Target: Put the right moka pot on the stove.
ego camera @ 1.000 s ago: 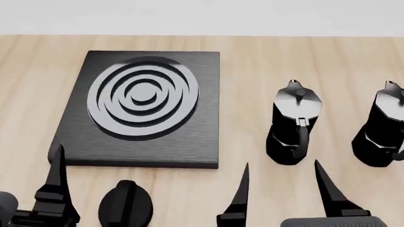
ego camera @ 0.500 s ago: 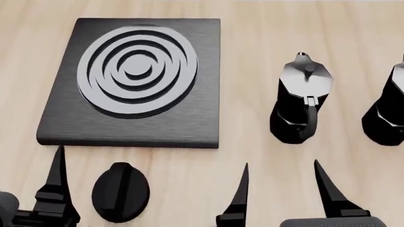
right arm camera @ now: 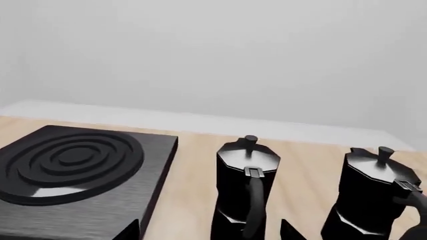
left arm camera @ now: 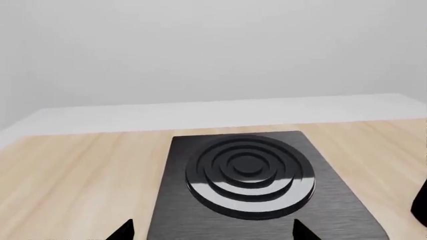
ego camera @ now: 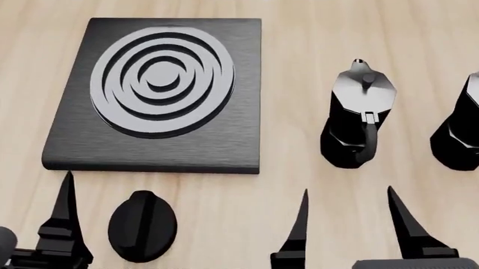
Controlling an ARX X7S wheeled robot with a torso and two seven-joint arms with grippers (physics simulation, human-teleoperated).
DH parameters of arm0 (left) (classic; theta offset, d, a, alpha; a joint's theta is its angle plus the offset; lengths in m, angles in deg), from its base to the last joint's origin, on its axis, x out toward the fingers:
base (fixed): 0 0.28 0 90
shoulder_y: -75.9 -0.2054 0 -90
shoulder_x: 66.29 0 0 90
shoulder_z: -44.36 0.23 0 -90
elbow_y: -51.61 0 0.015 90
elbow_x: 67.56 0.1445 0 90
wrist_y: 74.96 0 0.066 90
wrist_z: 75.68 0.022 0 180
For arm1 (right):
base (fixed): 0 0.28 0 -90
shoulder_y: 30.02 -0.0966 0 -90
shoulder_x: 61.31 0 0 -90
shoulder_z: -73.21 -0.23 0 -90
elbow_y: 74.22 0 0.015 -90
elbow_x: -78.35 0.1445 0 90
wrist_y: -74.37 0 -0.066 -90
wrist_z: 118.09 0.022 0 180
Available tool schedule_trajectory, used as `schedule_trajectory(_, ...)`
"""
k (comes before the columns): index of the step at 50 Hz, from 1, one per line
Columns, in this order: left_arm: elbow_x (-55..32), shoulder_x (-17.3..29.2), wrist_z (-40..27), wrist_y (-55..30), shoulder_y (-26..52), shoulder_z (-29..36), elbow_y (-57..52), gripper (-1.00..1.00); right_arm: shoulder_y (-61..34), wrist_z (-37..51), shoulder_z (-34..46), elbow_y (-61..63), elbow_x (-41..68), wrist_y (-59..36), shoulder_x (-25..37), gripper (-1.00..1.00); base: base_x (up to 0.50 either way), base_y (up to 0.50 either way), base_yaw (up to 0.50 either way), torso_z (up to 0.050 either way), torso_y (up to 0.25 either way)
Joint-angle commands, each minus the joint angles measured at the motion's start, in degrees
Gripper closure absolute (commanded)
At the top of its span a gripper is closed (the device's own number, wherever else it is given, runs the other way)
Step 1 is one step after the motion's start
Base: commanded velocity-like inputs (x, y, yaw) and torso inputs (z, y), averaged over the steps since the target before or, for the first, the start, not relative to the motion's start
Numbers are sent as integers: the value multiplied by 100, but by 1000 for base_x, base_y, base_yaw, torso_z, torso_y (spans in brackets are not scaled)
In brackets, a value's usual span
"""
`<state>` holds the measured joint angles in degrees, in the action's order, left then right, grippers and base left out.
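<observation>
The right moka pot (ego camera: 458, 134) is black and faceted and stands upright at the head view's right edge, partly cut off; it also shows in the right wrist view (right arm camera: 373, 195). The second pot (ego camera: 358, 120) stands to its left, also upright (right arm camera: 245, 190). The stove (ego camera: 174, 89) is a flat black slab with raised rings at the left (left arm camera: 250, 175) (right arm camera: 73, 165). My right gripper (ego camera: 347, 190) is open and empty, near the table's front, in front of the left pot (right arm camera: 210, 230). My left gripper (left arm camera: 212, 231) is open and empty before the stove's near edge; only one finger (ego camera: 66, 218) shows in the head view.
A round black knob (ego camera: 142, 226) lies on the light wood table (ego camera: 299, 56) in front of the stove, between my two grippers. A pale wall rises behind the table's far edge in both wrist views.
The head view has tilted down, so stove and pots sit higher in frame and the back wall is gone. My right gripper has shifted slightly right. Nothing was grasped.
</observation>
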<state>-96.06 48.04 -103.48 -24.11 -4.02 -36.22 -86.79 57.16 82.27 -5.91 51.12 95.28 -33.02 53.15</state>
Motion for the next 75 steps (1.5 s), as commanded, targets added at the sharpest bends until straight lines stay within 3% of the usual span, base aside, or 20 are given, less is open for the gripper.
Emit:
schedule_trajectory(1,-124,-8,-6,-9,14,-59,5,-100,95,-197,-326,-157,208,412,157,-100,0,0,0,0,0)
schedule_trajectory(23,-212,-1,-72,-59,45,-64,60,-100,190,-523,-1276,-512,885,813,624,-100,0,0,0,0,0)
schedule_trajectory(25,-240,-10,-70,-21,18,-101,61,-100,168,-547,-1425,-438,1300,669,656,-100,0,0,0,0,0)
schedule_trajectory(34,-287,-2,-80,-24,26,-108,72,-100,129,-523,-1509,-420,1177,619,837,-100,0,0,0,0,0)
schedule_trajectory(36,-297,2,-94,-43,39,-108,62,-100,285,-645,-1472,-720,920,1024,728,-100,0,0,0,0,0)
schedule_trajectory(55,-369,31,-118,-22,32,-118,52,-100,220,-431,-2133,-627,1474,518,1165,-100,0,0,0,0,0)
schedule_trajectory(75,-392,61,-168,-18,34,-91,63,-100,-41,-754,-2343,-1772,1466,926,1126,-100,0,0,0,0,0)
